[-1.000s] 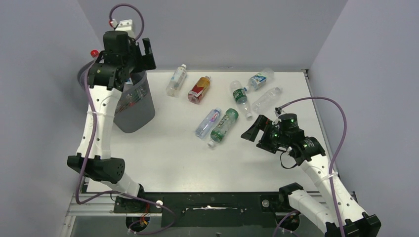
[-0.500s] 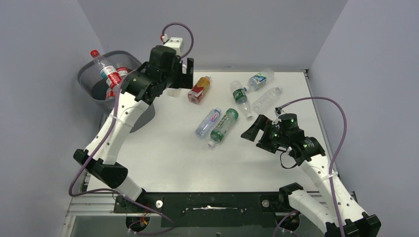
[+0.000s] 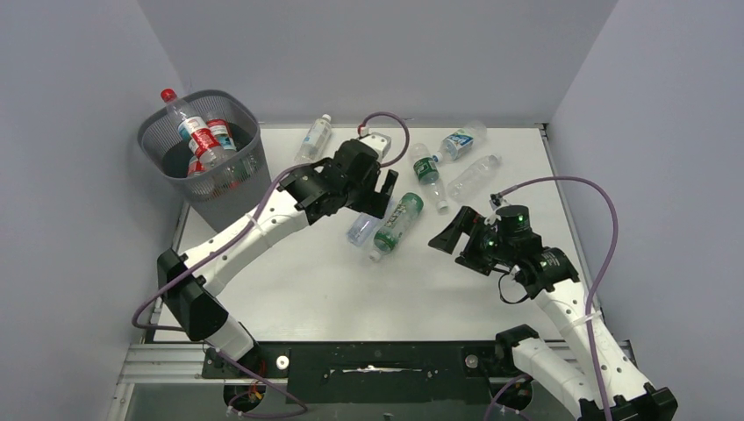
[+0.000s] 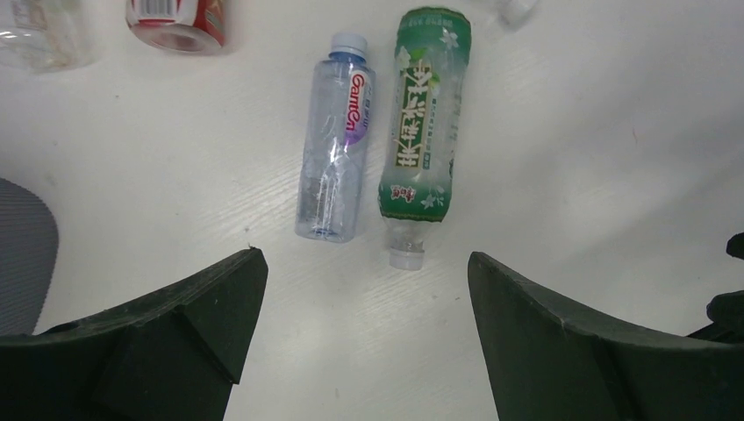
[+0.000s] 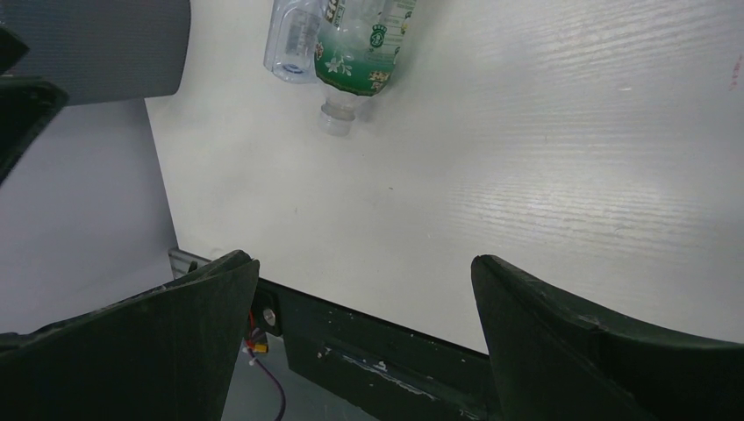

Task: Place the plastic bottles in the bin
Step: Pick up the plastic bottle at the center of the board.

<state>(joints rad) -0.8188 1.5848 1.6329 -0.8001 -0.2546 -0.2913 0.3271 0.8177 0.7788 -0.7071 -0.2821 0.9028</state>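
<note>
The dark mesh bin (image 3: 200, 145) stands at the back left and holds several bottles; a red-capped one (image 3: 187, 121) sticks out. My left gripper (image 3: 379, 189) is open and empty, hovering high above the table near a clear blue-capped bottle (image 4: 336, 140) and a green-labelled bottle (image 4: 423, 123) that lie side by side. Both also show in the top view, the clear one (image 3: 360, 230) left of the green one (image 3: 397, 224). In the left wrist view the gripper (image 4: 367, 263) is open. My right gripper (image 3: 449, 232) is open and empty, to the right of the pair; the right wrist view (image 5: 364, 263) shows it open.
More bottles lie at the back: a clear one (image 3: 313, 140), a green-labelled one (image 3: 427, 171), a blue-labelled one (image 3: 461, 140) and a clear one (image 3: 474, 175). A red-labelled amber bottle (image 4: 175, 17) lies under my left arm. The table's front edge (image 5: 368, 342) is below my right gripper.
My left arm swung from above the bin, right and forward over the table's middle. The red-capped bottle was already in the bin. The right arm barely moved.
</note>
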